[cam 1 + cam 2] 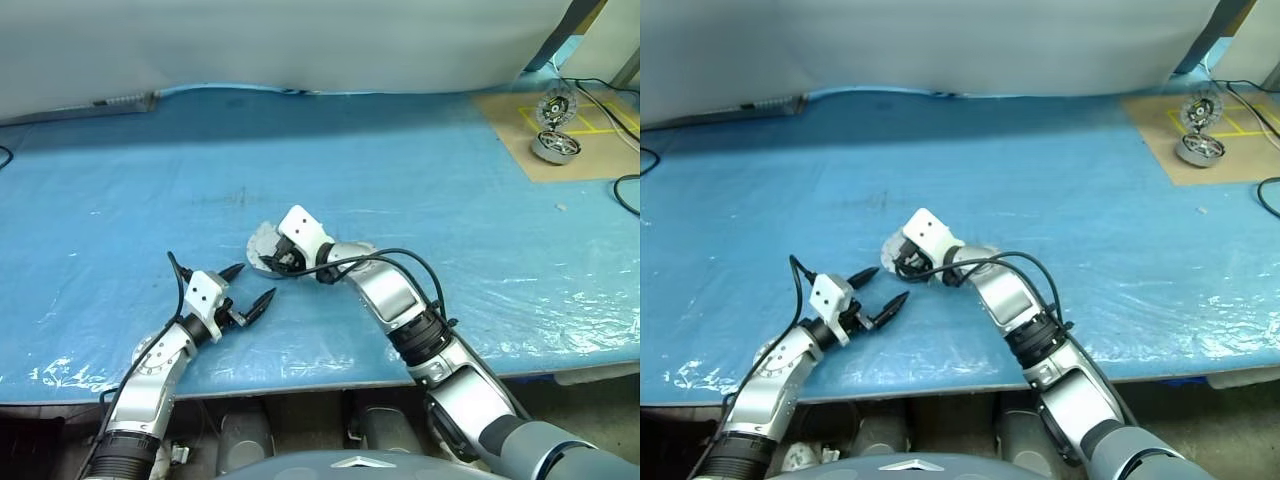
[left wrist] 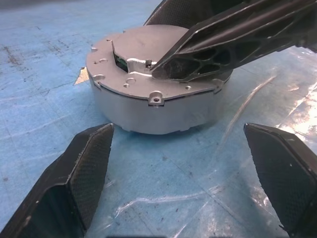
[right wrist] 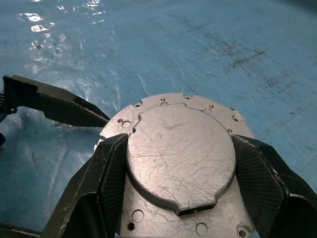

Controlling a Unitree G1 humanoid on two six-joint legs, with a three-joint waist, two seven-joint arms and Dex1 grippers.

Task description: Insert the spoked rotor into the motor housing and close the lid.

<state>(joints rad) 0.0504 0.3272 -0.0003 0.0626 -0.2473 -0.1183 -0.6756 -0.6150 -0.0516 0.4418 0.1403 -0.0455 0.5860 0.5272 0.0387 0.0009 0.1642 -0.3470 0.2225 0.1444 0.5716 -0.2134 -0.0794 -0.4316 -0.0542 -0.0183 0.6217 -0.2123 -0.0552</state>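
Left pincer (image 1: 249,284) agape; right pincer (image 3: 179,163) apparently clamped.

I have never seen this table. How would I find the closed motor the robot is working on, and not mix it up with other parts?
Look at the blue table cover, about halfway back and just left of the middle. There the right gripper is closed around a flat round silver motor housing, its lid scratched and notched. The two other round parts sit far off on a brown board at the back right corner.
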